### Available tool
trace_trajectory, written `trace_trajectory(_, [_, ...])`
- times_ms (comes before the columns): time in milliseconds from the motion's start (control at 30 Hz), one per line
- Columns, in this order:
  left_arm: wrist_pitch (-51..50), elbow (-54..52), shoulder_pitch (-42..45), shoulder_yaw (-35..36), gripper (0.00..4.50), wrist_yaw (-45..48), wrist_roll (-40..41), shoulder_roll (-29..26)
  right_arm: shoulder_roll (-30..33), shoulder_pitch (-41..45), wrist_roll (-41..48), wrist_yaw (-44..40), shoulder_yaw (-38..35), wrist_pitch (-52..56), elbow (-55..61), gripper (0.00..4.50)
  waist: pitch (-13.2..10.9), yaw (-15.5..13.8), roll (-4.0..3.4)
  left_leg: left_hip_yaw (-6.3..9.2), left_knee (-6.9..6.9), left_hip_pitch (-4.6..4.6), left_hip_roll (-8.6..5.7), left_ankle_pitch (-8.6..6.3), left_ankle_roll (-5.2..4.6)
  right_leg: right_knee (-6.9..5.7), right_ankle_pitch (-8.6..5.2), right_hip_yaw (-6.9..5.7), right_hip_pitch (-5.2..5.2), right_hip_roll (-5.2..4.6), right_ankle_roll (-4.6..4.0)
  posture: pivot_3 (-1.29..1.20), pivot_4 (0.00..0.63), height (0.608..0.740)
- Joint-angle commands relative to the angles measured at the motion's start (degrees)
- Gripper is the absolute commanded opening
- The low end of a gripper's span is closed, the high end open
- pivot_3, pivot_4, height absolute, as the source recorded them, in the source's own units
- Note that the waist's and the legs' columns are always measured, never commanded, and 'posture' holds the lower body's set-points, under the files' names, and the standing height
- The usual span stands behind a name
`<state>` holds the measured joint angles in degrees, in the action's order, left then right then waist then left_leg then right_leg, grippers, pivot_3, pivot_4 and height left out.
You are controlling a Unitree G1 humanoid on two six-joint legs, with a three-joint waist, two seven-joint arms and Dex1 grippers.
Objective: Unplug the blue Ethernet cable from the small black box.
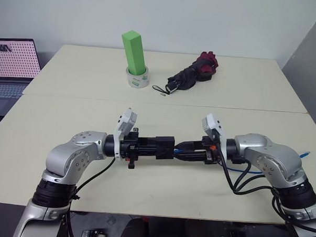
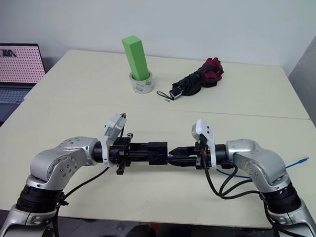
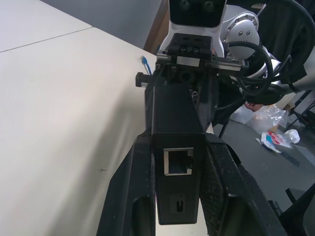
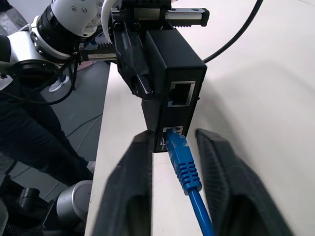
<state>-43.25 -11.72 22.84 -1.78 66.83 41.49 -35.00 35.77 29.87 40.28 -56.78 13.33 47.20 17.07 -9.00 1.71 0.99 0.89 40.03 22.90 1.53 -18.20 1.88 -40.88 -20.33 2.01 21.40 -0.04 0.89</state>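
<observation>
left gripper (image 1: 146, 147) clamped on the small black box (image 1: 164, 147) above the table (image 1: 163, 113), blue ethernet cable (image 4: 184, 164) plugged into the box's lower port, right gripper (image 4: 174, 147) fingers flanking the plug with visible gaps, not gripping it

Far side of the cream surface (image 1: 69, 120): green block (image 1: 135, 53) standing tilted inside a tape roll (image 1: 137, 78), folded black-and-red umbrella (image 1: 193, 74) lying near it on the right, open laptop (image 1: 11, 65) off the surface's left edge.
</observation>
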Motion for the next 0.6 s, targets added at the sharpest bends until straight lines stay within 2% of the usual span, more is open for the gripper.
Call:
trace_trajectory(33, [1.1,-2.2,0.4,0.8,0.78,0.2,1.0,-0.1,0.2,1.2,-0.1,-1.5,-1.0,-0.2,0.5,0.35,0.0,0.0,0.00,0.00,0.00,0.00,0.00,0.00,0.00,0.00,0.00,0.01,0.00,0.00,0.00,0.00,0.150,0.740])
trace_trajectory(133, [1.0,-2.2,0.5,1.0,0.78,0.3,1.2,-0.1,0.2,1.5,-0.7,-2.3,-0.8,-0.3,0.2,0.05,0.0,0.0,0.00,0.00,0.00,0.01,-0.01,0.00,0.00,0.00,0.00,0.01,0.00,0.00,0.00,0.00,0.150,0.740])
trace_trajectory(433, [1.6,-2.6,0.0,1.0,0.78,1.3,1.2,-0.7,0.4,3.8,-2.9,-5.4,0.1,-1.2,-2.1,0.05,0.0,0.0,0.00,0.00,-0.01,0.00,0.00,0.00,0.00,0.01,0.00,0.01,0.00,0.00,0.00,0.00,0.150,0.740])
trace_trajectory(600, [5.3,-2.2,-0.7,-0.8,0.78,3.2,-2.7,-2.9,2.4,4.3,-5.4,-8.2,0.9,-2.5,-3.5,0.04,0.0,0.0,0.00,0.00,-0.01,0.00,0.00,0.00,0.00,0.02,0.00,0.00,0.00,0.00,0.00,0.00,0.150,0.740])
